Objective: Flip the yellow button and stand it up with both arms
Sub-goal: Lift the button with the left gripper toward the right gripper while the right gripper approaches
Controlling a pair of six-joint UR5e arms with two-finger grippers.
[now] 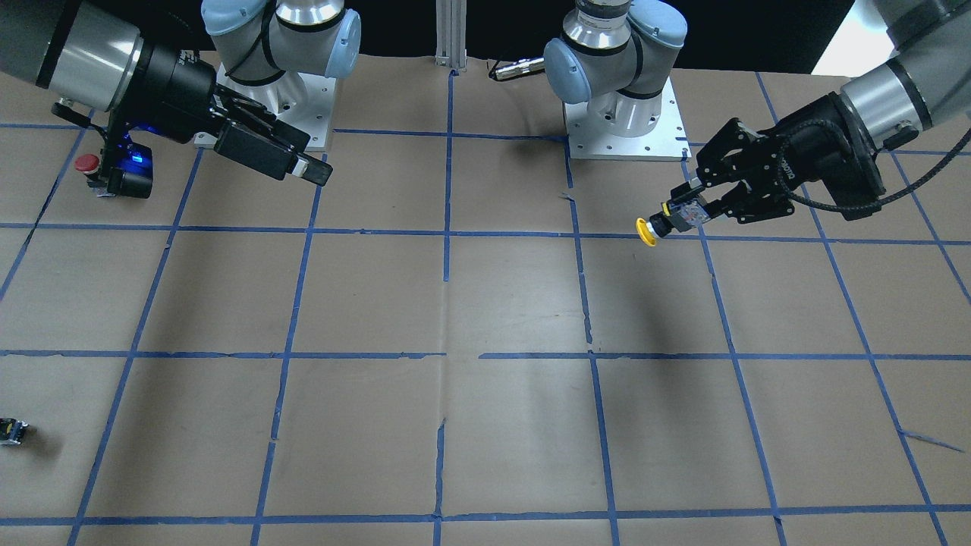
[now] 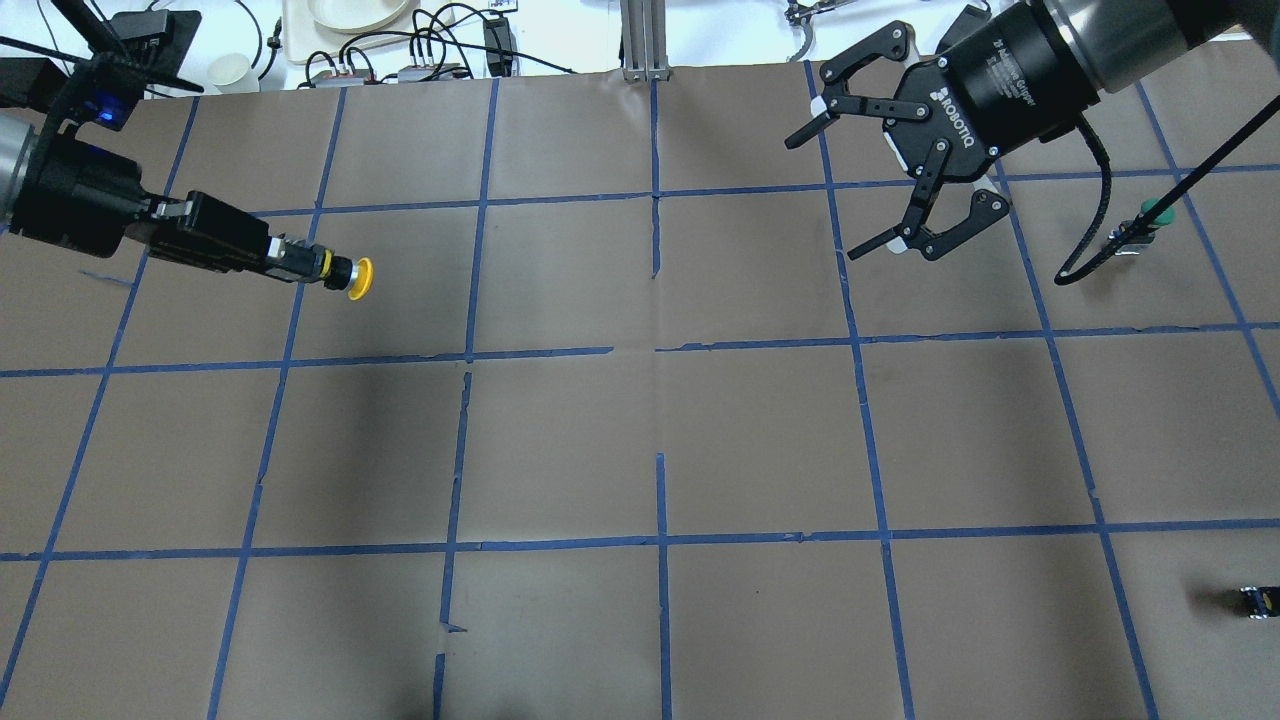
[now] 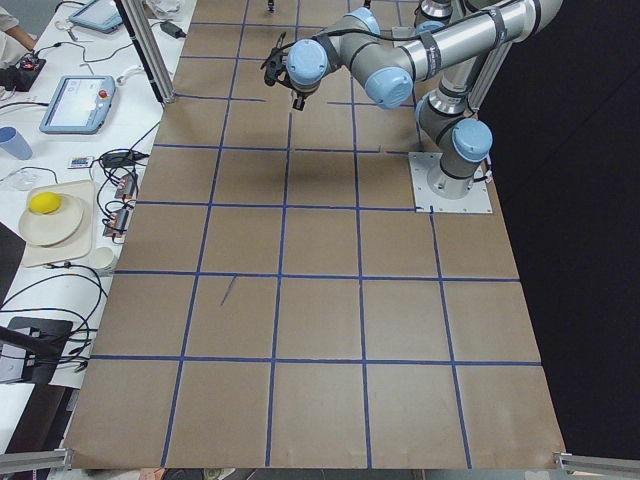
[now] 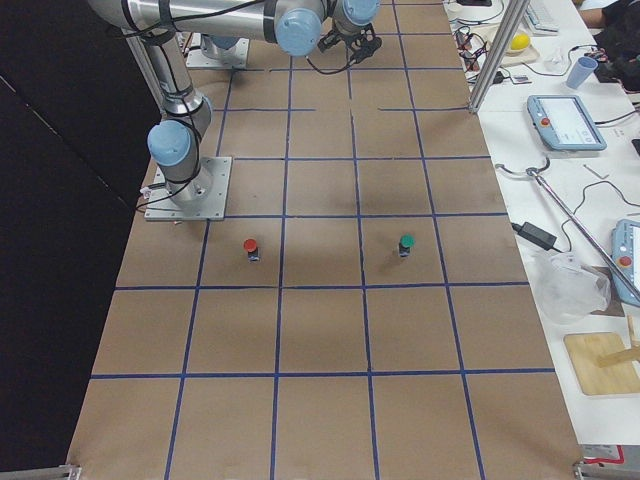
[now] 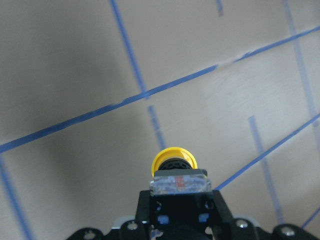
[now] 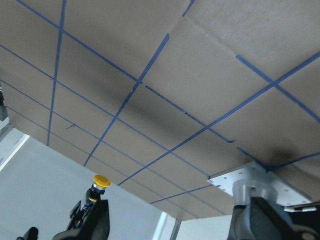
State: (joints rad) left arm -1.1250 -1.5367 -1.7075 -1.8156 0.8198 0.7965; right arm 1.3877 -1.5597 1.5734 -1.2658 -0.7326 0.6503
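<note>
The yellow button (image 2: 352, 275) is held off the table, tilted cap downward, in my left gripper (image 2: 292, 259), which is shut on its black-and-grey body. The yellow cap points toward the table's middle. It shows in the front-facing view (image 1: 647, 230) at the fingertips of the left gripper (image 1: 689, 213). In the left wrist view the button (image 5: 173, 159) sticks out ahead of the gripper (image 5: 179, 186). My right gripper (image 2: 832, 192) is open and empty, above the far right of the table, well apart from the button. It shows edge-on in the front-facing view (image 1: 307, 165).
A red-capped button (image 1: 89, 164) stands near the right arm's base. A green-capped button (image 2: 1155, 212) stands at the right. The arm base plates (image 1: 626, 129) sit at the robot's side.
</note>
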